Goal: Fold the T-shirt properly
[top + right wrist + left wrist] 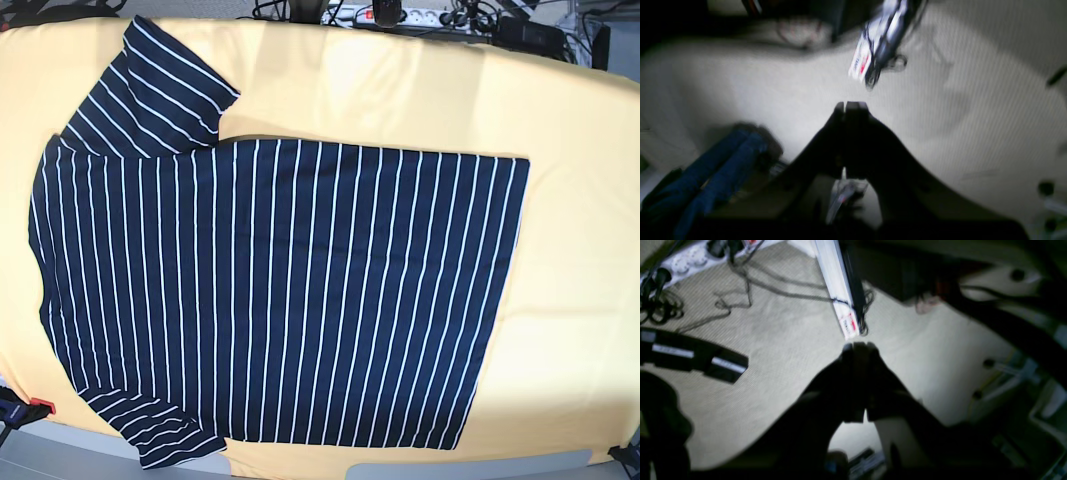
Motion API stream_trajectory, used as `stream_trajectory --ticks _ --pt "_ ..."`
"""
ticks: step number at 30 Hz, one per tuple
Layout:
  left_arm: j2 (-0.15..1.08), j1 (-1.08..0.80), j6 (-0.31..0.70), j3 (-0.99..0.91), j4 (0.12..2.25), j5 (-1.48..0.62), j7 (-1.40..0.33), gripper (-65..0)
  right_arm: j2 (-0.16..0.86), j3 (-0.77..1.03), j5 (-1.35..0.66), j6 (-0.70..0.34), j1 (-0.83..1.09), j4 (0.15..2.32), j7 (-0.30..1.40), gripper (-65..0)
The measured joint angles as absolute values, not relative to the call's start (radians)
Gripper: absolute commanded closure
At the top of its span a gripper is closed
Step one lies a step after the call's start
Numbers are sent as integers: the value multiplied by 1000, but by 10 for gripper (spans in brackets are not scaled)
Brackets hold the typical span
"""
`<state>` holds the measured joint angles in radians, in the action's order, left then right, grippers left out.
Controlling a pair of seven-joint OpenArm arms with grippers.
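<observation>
Navy white-striped T-shirt (280,290) lies spread flat across the yellow counter (570,200), collar end at the base view's left, while left hand (858,346) and right hand (851,105), both pressed together empty, hang above beige carpet (780,340).

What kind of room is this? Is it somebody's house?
Probably a robot lab or workshop, not a home: a T-shirt lies flat on a yellow-covered table, with a power strip and tangled cables on the carpet.
</observation>
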<state>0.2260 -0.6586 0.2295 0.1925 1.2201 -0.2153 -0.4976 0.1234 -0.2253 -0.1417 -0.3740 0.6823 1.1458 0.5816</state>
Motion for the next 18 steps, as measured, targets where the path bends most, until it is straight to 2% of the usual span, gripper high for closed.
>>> stream_trajectory --ticks 4,9,18 --pt "316 -790 221 194 1467 -209 -575 0 175 -224 -200 -372 828 1381 677 0" --pt "414 -941 224 149 1757 -198 -611 0 261 -223 -188 -303 1027 1714 706 0" --pt "530 -1166 224 -133 2150 -137 -637 0 405 -222 149 -64 1296 2204 738 0"
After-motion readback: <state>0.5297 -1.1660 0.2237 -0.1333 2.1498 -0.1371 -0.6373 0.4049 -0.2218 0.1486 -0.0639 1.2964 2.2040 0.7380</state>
